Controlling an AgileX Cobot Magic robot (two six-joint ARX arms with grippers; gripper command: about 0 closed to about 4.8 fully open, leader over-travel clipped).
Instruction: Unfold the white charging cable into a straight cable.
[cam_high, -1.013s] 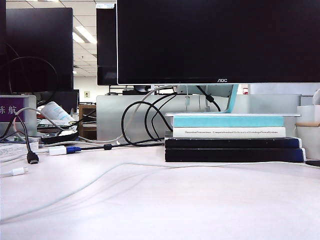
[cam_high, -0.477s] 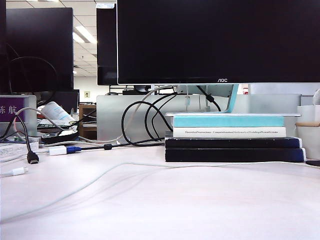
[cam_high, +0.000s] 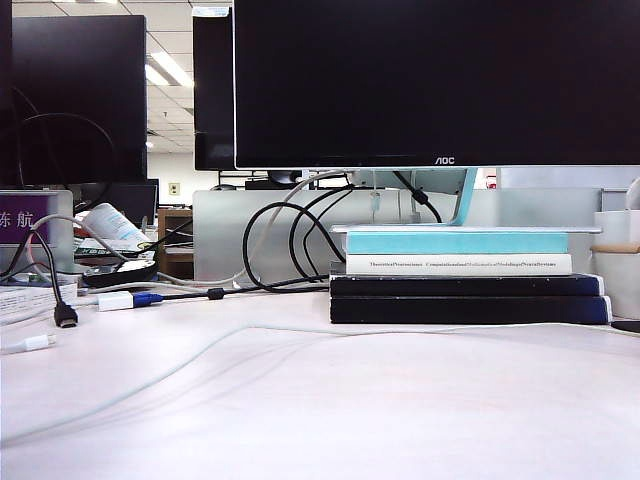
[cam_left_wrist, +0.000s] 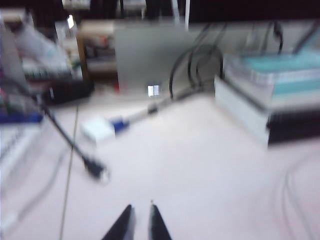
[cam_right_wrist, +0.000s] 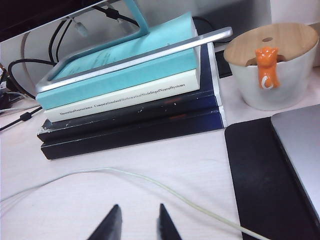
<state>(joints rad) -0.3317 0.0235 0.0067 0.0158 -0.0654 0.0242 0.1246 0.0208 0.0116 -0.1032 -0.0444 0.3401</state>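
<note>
Where we stand: long, thin, glossy white charging cable (cam_right_wrist: 150, 182) runs crosswise just ahead of the slightly parted, empty right gripper (cam_right_wrist: 136, 220); left gripper (cam_left_wrist: 139, 221), nearly closed, empty, sits farther off.

I was working in an office. A large black AOC monitor (cam_high: 435, 80) stood on a stack of books (cam_high: 465, 280) set on the pale desk (cam_high: 350, 400), with more dark screens (cam_high: 80, 95) beside it. Ceiling panel lights (cam_high: 170, 68) ran across an open room behind. Black monitor cables (cam_high: 280, 245) looped by a grey desk partition (cam_high: 260, 235). Beyond my right gripper (cam_right_wrist: 135, 220) sat a lidded white mug (cam_right_wrist: 272, 70), a black mouse mat (cam_right_wrist: 260, 175) and a laptop corner (cam_right_wrist: 300, 145).
</note>
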